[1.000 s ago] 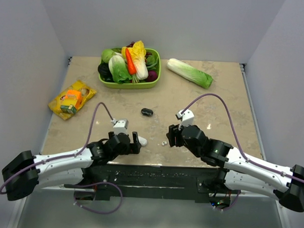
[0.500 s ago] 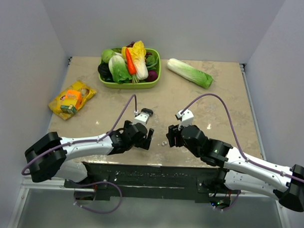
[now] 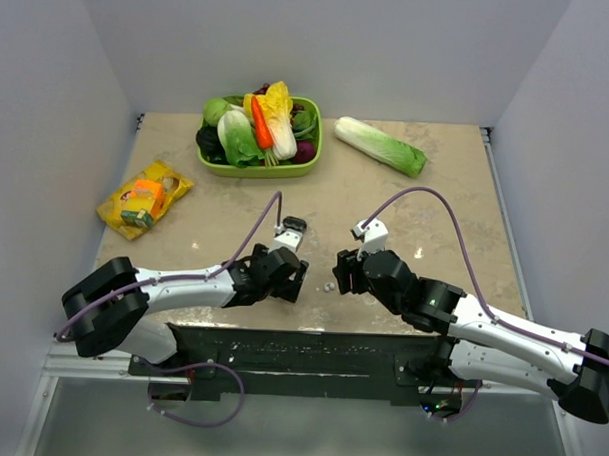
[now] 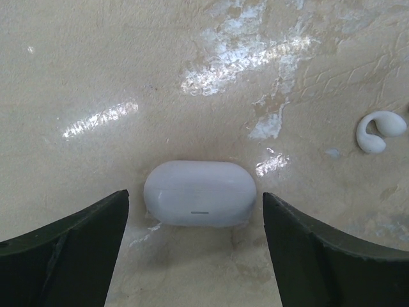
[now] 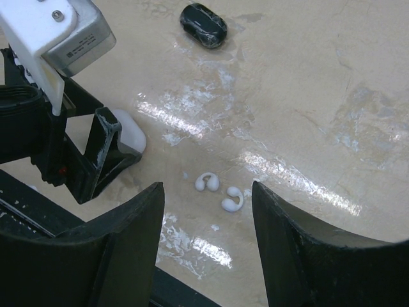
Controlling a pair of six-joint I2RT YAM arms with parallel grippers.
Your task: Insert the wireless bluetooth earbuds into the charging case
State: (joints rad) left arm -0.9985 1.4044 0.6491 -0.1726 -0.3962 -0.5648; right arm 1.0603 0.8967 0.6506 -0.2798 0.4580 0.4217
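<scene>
The white oval charging case [image 4: 199,193] lies shut on the table, between the open jaws of my left gripper [image 4: 195,220], not touched by either finger. In the right wrist view the case [image 5: 130,131] shows partly behind the left fingers. The two small white C-shaped earbuds [image 5: 207,183] [image 5: 232,200] lie side by side on the table just right of the case, below my open, empty right gripper [image 5: 208,211]. One earbud [image 4: 379,130] shows at the right in the left wrist view. In the top view the left gripper [image 3: 295,278] and right gripper [image 3: 341,272] face each other, with the earbuds [image 3: 328,286] between them.
A black oval object [image 5: 203,25] lies beyond the earbuds. A green basket [image 3: 258,170] of vegetables stands at the back. A napa cabbage [image 3: 379,146] lies at the back right. A yellow snack packet [image 3: 143,198] lies at the left. The table's near edge is close below the grippers.
My left arm has swung right and forward. Its open jaws now straddle the case, which lay beside them a second ago. The right arm has not moved.
</scene>
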